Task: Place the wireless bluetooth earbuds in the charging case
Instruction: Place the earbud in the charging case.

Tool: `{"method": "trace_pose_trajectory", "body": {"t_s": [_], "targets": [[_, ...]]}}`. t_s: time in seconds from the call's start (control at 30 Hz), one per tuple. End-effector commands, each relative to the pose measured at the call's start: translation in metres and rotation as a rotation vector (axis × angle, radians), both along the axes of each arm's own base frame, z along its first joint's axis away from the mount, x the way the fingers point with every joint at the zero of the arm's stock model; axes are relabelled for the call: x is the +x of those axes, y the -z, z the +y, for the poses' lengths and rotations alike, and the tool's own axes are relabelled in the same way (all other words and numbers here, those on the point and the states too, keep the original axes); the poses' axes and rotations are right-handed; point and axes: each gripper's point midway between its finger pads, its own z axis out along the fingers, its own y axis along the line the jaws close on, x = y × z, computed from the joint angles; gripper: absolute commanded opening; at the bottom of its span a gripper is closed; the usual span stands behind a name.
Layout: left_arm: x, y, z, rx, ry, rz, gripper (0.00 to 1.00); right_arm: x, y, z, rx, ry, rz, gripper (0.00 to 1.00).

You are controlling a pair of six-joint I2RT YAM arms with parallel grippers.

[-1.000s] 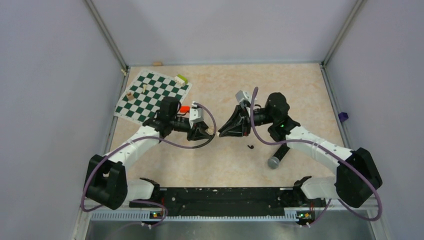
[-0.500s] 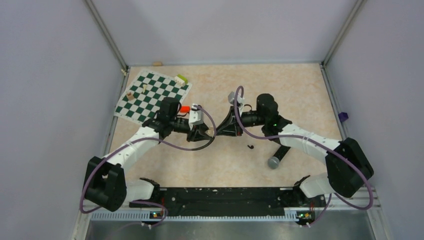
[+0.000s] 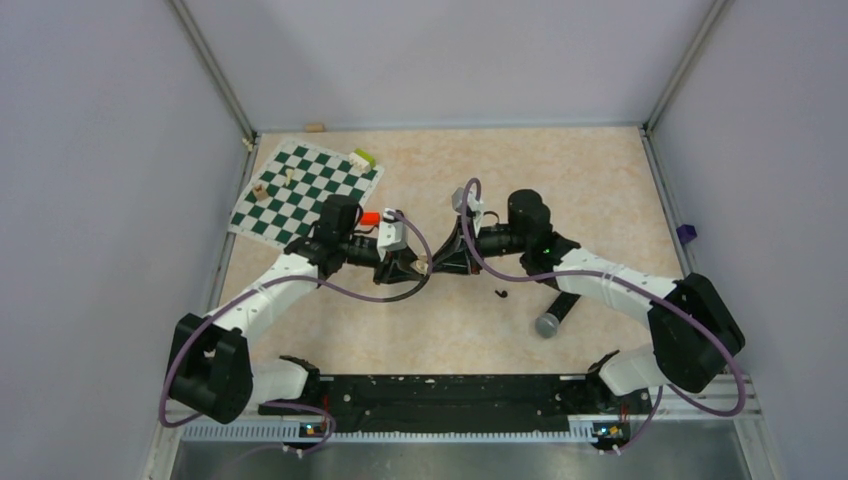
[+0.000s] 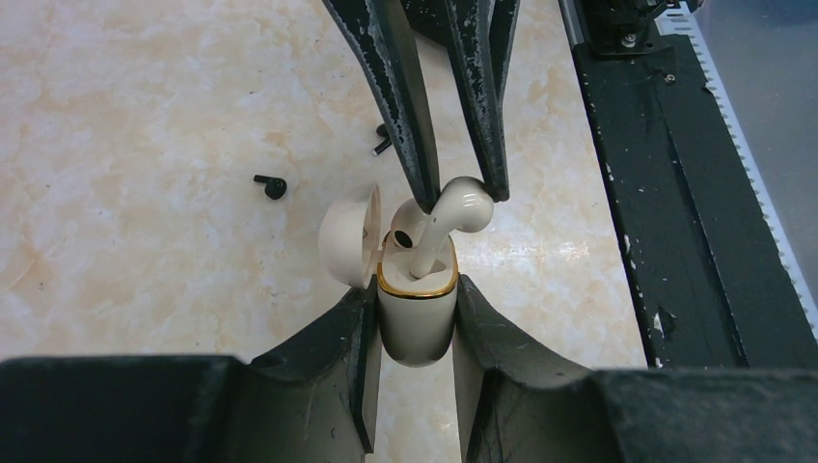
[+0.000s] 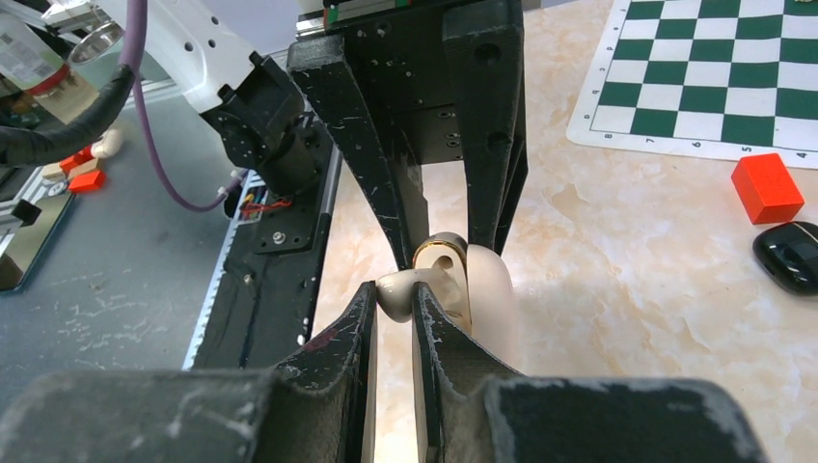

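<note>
The charging case [image 4: 417, 323] is cream-white with a gold rim, not black. My left gripper [image 4: 415, 289] is shut on its body, and the lid [image 4: 347, 236] hangs open to the left. My right gripper [image 5: 394, 289] is shut on the head of a cream-white earbud [image 4: 461, 204]. The earbud's stem reaches down into the case's mouth. A second cream piece with a dark oval [image 4: 400, 237] shows just beside it in the mouth. From above, both grippers meet tip to tip at the case [image 3: 424, 265] in mid-table.
A glossy black pill-shaped object [image 5: 789, 256] lies beside an orange-red block [image 5: 767, 188] behind the left arm. Small black bits [image 4: 273, 185] lie on the table. A microphone [image 3: 555, 315] rests under the right arm. The chessboard [image 3: 305, 190] is at the back left.
My right gripper has moved left with the earbud and now meets the case held in my left gripper. The left arm has barely moved.
</note>
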Motion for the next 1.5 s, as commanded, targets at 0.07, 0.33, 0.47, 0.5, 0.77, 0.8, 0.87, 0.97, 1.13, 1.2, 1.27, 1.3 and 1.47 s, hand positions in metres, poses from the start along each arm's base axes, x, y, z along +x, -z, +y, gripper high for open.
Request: {"method": "trace_pose_trajectory", "body": {"t_s": [0.07,0.33,0.47,0.5,0.77,0.8,0.87,0.97,1.13,1.2,1.27,1.3,1.47], "targets": [[-0.001,-0.024,-0.004,-0.049,0.032,-0.080,0.00,0.001,-0.010,0.010,0.028,-0.011,-0.057,0.00],[-0.002,-0.024,-0.004,-0.051,0.036,-0.080,0.00,0.002,-0.015,0.012,0.053,0.007,-0.081,0.00],[-0.002,-0.024,-0.004,-0.052,0.037,-0.080,0.00,0.001,-0.020,0.011,0.066,0.007,-0.095,0.00],[-0.002,-0.024,-0.004,-0.052,0.038,-0.079,0.00,0.001,-0.019,0.011,0.065,0.007,-0.097,0.00],[-0.003,-0.027,-0.004,-0.056,0.040,-0.085,0.00,0.007,0.010,0.014,-0.004,0.008,-0.055,0.00],[-0.003,-0.027,-0.004,-0.056,0.041,-0.087,0.00,0.008,0.013,0.014,-0.012,0.009,-0.058,0.00],[-0.004,-0.028,-0.003,-0.056,0.042,-0.091,0.00,0.010,0.017,0.014,-0.026,0.013,-0.067,0.00],[-0.004,-0.029,-0.003,-0.058,0.044,-0.096,0.00,0.013,0.017,0.013,-0.037,0.024,-0.086,0.06],[-0.006,-0.030,-0.004,-0.063,0.052,-0.095,0.00,0.017,0.008,0.011,-0.028,0.054,-0.134,0.11],[-0.006,-0.030,-0.004,-0.066,0.054,-0.095,0.00,0.019,0.002,0.011,-0.015,0.073,-0.148,0.11],[-0.007,-0.030,-0.004,-0.067,0.058,-0.092,0.00,0.023,-0.003,0.011,0.001,0.100,-0.152,0.11],[-0.008,-0.030,-0.004,-0.069,0.059,-0.091,0.00,0.023,-0.006,0.010,0.009,0.111,-0.148,0.11],[-0.008,-0.031,-0.004,-0.070,0.060,-0.088,0.00,0.028,-0.012,0.010,0.027,0.153,-0.135,0.11]]}}
